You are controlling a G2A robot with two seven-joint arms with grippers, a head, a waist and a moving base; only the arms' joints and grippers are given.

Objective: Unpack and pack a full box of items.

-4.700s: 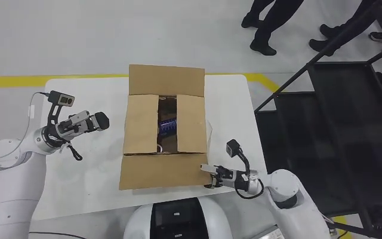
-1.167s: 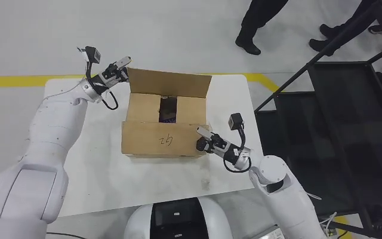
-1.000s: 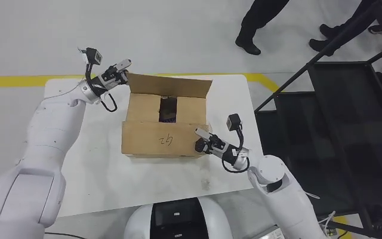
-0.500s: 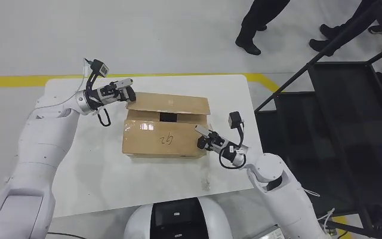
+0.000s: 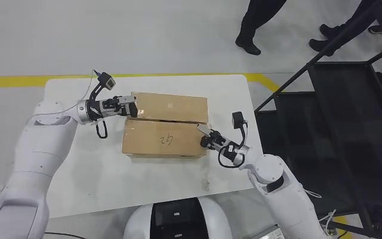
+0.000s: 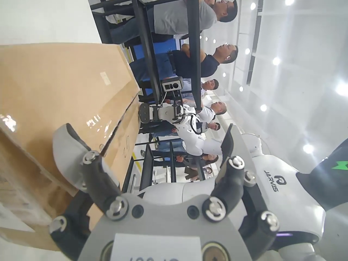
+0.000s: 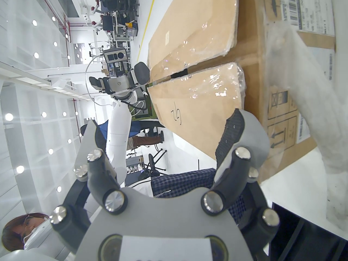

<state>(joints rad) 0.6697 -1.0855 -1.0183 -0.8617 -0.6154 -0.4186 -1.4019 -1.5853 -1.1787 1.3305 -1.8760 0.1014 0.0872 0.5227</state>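
cardboard box (image 5: pixel 165 128) sits mid-table (image 5: pixel 83 173) with both top flaps (image 5: pixel 170 107) folded flat, the left gripper (image 5: pixel 130 106) at its far left corner and the right gripper (image 5: pixel 205 135) at its right end, each with fingers spread, apparently pressing the flaps closed.

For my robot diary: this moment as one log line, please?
box: flaps down | left gripper: open, at far flap | right gripper: open, at near flap

Box (image 5: pixel 164 107) tan cardboard (black scrawl (image 5: pixel 166 140), glossy clear tape (image 7: pixel 214 82)); table (image 5: pixel 89 179) white; floor stripe (image 5: pixel 18 80) yellow.
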